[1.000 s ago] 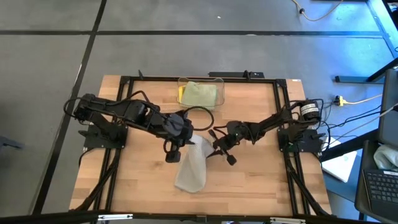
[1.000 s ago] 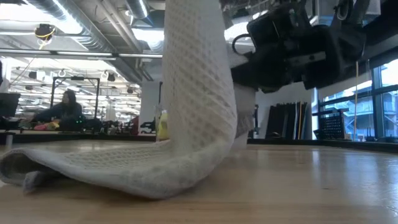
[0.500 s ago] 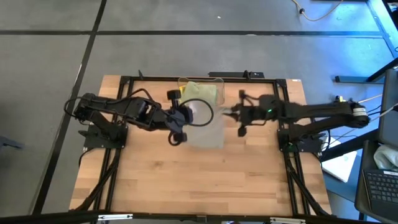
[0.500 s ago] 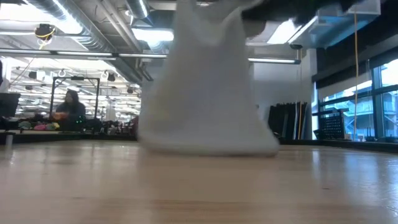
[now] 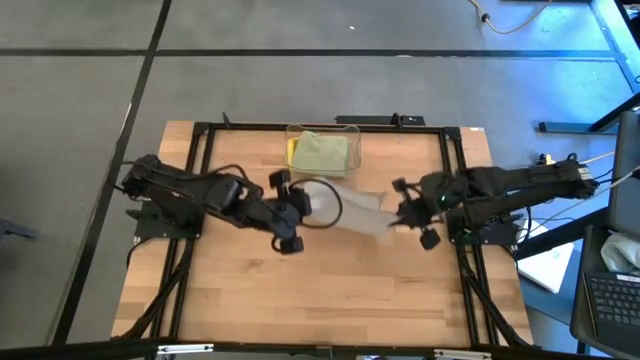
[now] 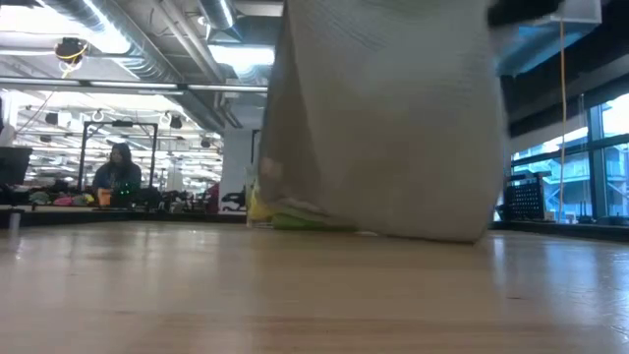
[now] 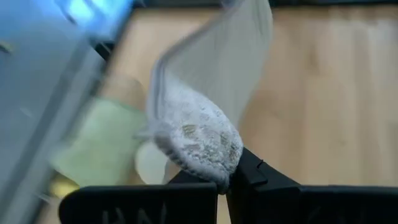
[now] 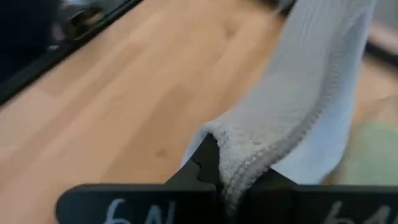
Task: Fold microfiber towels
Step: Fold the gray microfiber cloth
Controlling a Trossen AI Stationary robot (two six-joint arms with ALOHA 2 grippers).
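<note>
High view shows me the grey towel (image 5: 358, 212) now stretched between both arms, just in front of the clear bin (image 5: 322, 150); a second ago it hung bunched with its end on the table (image 5: 240, 280). My left fingers (image 5: 291, 215) and right fingers (image 5: 410, 214) each pinch a corner tight. So I judge it ready to lay flat. In front of the bin is bare wood, edges well apart.

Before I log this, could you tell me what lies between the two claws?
In the high view, the grey towel spans from left claw to right claw, each shut on it.
</note>
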